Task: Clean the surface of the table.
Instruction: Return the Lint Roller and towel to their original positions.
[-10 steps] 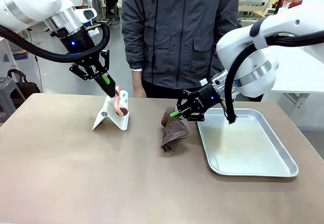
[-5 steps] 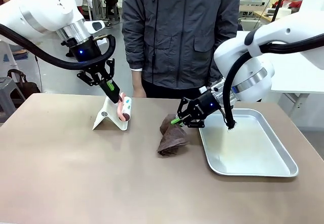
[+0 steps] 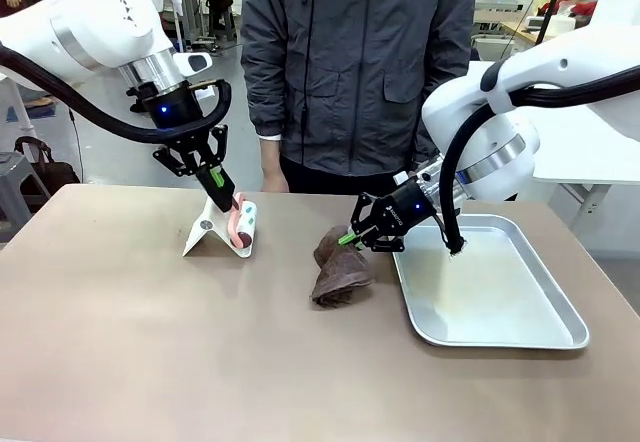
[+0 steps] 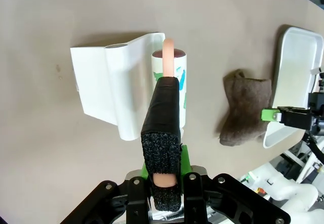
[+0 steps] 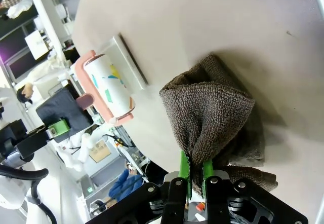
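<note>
Cleaning of the tabletop (image 3: 150, 352), tool pick-up stage. The brownish-tan tabletop spans the lower two thirds of the front view and lies beneath both grippers. The left gripper (image 3: 222, 190), at upper left of that view, has its fingers (image 4: 163, 127) clenched on the pink handle of a lint roller (image 3: 245, 224); the roller's patterned drum rests in or just at its white stand (image 3: 210, 230), though contact cannot be told for certain. The right gripper (image 3: 349, 238), at centre, has its green-padded fingers (image 5: 184, 169) clenched on an upper fold of a brown cloth (image 3: 340, 272), whose lower part droops onto the tabletop just beside the left rim of a silver tray (image 3: 500, 340). A person (image 3: 360, 62) stands at the far edge, behind the tools.

Progress, as a judgement: both cleaning tools are grasped, yet neither lies flat on the surface for wiping or rolling, so the cleaning proper appears largely ahead. The open expanse of tabletop in the lower half of the front view lies well apart from both pairs of fingers.
</note>
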